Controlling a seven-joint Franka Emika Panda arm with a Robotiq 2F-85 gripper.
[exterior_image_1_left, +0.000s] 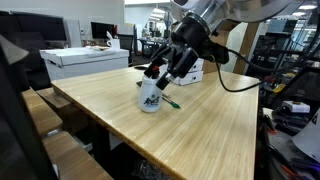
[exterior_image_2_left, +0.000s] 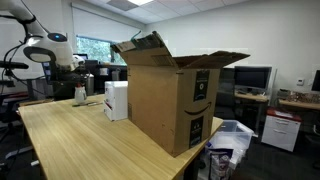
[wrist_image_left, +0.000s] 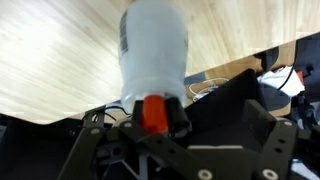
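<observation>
WORKSHOP TABLE: The black gripper (exterior_image_1_left: 162, 77) hung with its jaws spread wide and gripping nothing, just above a smooth white cylindrical mug (exterior_image_1_left: 150, 97) on the pale wood-grain table (exterior_image_1_left: 210, 130). In the wrist view, a rounded orange cap (wrist_image_left: 152, 113) sat between the jaws at the mug's near end. A slim green marker (exterior_image_1_left: 171, 102) lay below the jaws, just beside the mug

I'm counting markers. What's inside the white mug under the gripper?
An orange-red marker end shows at the mouth of the white mug, just below the open gripper. The rest of the mug's inside is hidden by its own wall and the gripper.
</observation>
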